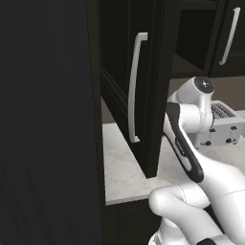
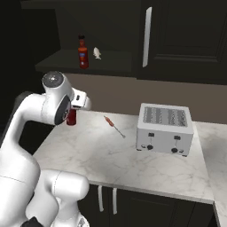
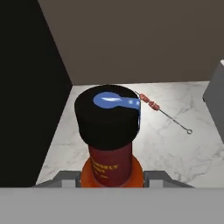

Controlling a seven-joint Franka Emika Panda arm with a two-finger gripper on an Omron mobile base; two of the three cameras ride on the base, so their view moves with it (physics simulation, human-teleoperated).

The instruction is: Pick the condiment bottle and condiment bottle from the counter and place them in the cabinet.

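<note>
A dark red condiment bottle (image 3: 109, 162) with a wide black cap stands upright between my gripper's (image 3: 111, 177) grey fingers (image 3: 65, 178), which press on its upper body. In the right base view this bottle (image 2: 71, 117) sits at the back left corner of the marble counter (image 2: 111, 155), just under my gripper (image 2: 72, 111); I cannot tell if it is lifted. A second red bottle (image 2: 82, 53) with a dark cap stands on the shelf of the open dark cabinet (image 2: 88, 65), with a small white object (image 2: 97, 53) beside it.
A silver toaster (image 2: 165, 128) stands on the right of the counter. A thin skewer (image 2: 114, 126) lies between it and the bottle. The open cabinet door (image 1: 153, 95) with its pale bar handle (image 1: 135, 86) hangs over the counter's left part.
</note>
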